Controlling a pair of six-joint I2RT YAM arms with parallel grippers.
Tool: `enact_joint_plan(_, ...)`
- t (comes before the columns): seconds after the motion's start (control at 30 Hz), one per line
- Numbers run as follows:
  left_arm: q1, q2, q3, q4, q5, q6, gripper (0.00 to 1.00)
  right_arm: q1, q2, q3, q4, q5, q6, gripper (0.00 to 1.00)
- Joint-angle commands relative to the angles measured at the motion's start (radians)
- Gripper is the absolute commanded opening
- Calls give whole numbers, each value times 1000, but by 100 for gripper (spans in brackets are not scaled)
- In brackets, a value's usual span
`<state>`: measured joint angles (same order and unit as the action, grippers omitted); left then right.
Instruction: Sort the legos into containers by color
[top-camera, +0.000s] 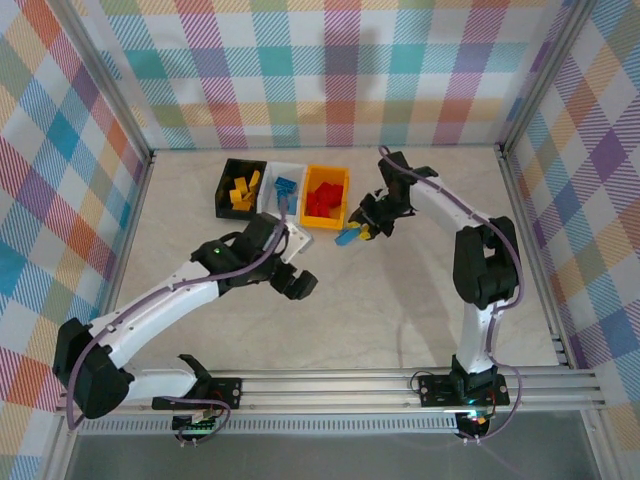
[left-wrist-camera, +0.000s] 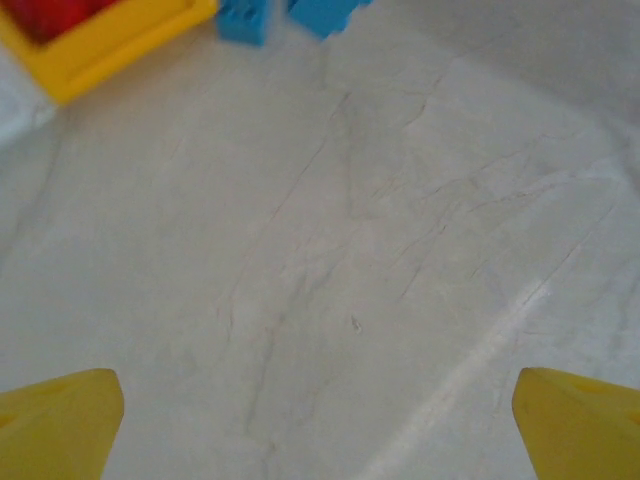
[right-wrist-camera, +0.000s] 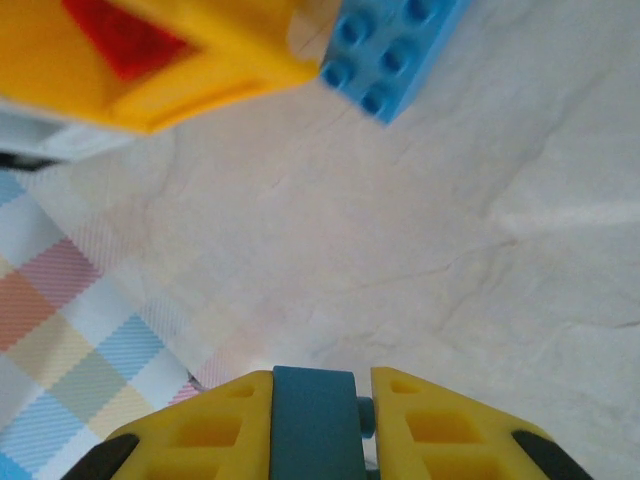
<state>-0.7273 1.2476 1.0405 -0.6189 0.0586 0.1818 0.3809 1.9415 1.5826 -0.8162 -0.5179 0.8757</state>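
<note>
Three containers stand in a row at the back: a black bin with yellow legos, a white bin with blue ones, and a yellow-orange bin with red ones. My right gripper is shut on a dark blue lego, just right of the yellow-orange bin's near corner. A light blue lego lies on the table by that corner, ahead of the fingers. My left gripper is open over bare table, its yellow fingertips far apart. Blue legos show at the top edge of the left wrist view.
The left arm stretches diagonally across the table's left half, its wrist just in front of the white bin. Checkered walls close off the back and both sides. A metal rail runs along the near edge.
</note>
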Motion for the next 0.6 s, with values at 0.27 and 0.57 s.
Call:
enact_joint_plan(0.27, -18, 98, 52, 234, -70, 373, 98, 131, -100, 7, -26, -71, 51, 21)
enact_joint_plan(0.57, -21, 107, 48, 245, -66, 395, 95, 170, -100, 44, 9, -119, 115, 21)
